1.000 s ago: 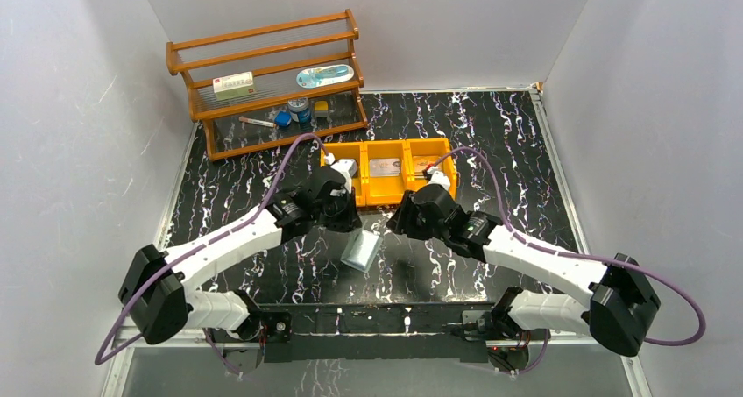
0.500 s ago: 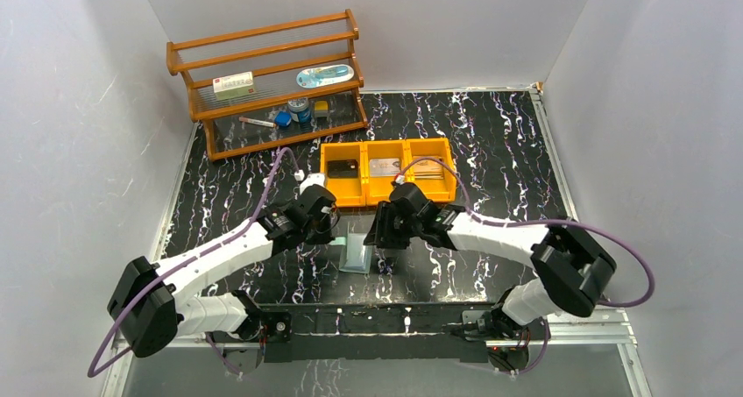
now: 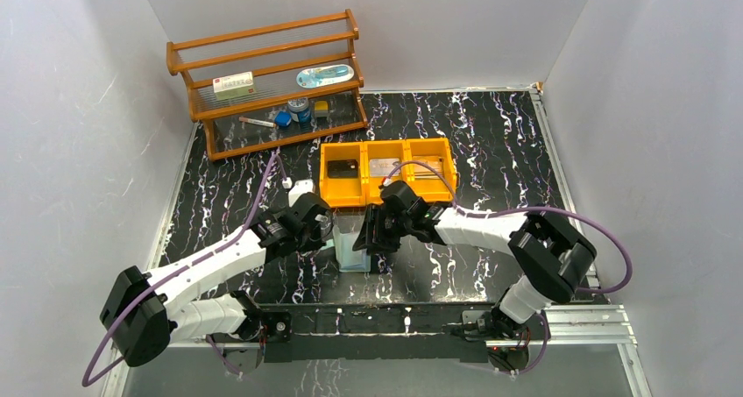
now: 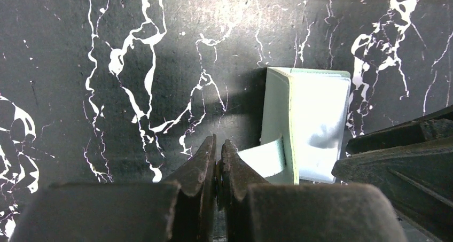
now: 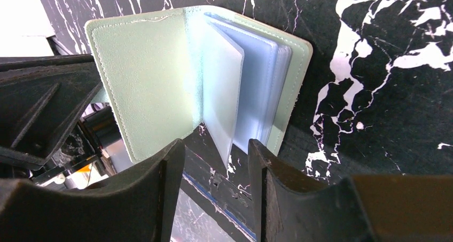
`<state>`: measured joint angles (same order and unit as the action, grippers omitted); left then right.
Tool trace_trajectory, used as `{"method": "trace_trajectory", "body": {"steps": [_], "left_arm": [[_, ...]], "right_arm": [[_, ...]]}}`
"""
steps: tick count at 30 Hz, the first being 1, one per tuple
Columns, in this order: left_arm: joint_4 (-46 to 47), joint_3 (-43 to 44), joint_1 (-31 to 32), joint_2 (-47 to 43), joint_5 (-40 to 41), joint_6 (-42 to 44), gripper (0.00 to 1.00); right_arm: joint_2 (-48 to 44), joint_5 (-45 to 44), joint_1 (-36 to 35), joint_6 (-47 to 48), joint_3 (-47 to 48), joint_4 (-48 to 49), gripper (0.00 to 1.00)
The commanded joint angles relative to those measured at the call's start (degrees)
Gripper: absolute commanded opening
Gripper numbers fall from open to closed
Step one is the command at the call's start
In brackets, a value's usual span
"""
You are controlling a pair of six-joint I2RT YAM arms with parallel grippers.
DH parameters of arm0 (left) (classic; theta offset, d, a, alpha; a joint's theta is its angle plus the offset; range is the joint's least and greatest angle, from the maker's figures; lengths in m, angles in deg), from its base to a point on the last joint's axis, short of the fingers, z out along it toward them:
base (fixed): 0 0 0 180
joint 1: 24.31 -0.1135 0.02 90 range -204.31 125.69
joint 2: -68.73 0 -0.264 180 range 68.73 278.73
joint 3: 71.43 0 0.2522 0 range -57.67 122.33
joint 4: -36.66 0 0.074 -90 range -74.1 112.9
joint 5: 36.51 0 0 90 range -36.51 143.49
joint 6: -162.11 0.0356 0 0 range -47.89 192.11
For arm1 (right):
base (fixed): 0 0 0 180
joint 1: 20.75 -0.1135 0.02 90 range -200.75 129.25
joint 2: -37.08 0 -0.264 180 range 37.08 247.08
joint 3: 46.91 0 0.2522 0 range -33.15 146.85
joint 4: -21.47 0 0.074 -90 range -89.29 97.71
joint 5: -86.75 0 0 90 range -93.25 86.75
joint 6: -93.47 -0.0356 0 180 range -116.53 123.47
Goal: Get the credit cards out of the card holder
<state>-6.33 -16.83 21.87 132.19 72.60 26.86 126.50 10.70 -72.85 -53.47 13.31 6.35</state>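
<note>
Left end effector [image 4: 218, 147] tight on card holder [image 4: 319, 119]

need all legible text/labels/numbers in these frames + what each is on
No text is legible in any view.
Small white box on the wooden shelf: reddish print, too small to read.
Silvery card in the orange bin, middle compartment: markings blurred.
Pale teal card holder: no print visible.

a three-tier wooden rack [image 3: 267, 81] stands at the back left of a black, white-veined marble table [image 3: 499, 143]. a white box [image 3: 233, 84] and an oval blue packet [image 3: 325, 74] lie on its middle shelf. an orange three-compartment bin [image 3: 385, 142] sits nearby, nearer the front and to the right.
</note>
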Motion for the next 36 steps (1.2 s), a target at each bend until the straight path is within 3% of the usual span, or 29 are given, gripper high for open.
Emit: {"method": "trace_trajectory", "body": {"steps": [1,10,16,36], "left_arm": [[-1.74,-0.80,-0.40,-0.48,1.60,-0.80,0.00],[-1.28,-1.50,-0.36,-1.00,0.81,-1.01,0.00],[-0.73,-2.86,-0.34,-1.65,0.31,-1.90,0.00],[-8.07,-5.09,-0.38,-0.19,3.08,-10.49,0.00]], "right_arm": [[0.82,2.33,0.17,-0.52,2.83,2.73,0.56],[4.18,3.74,0.20,-1.88,6.01,1.41,0.56],[6.45,8.46,-0.01,-2.47,7.20,6.44,0.56],[15.34,13.15,-4.04,1.24,14.45,7.16,0.59]]}}
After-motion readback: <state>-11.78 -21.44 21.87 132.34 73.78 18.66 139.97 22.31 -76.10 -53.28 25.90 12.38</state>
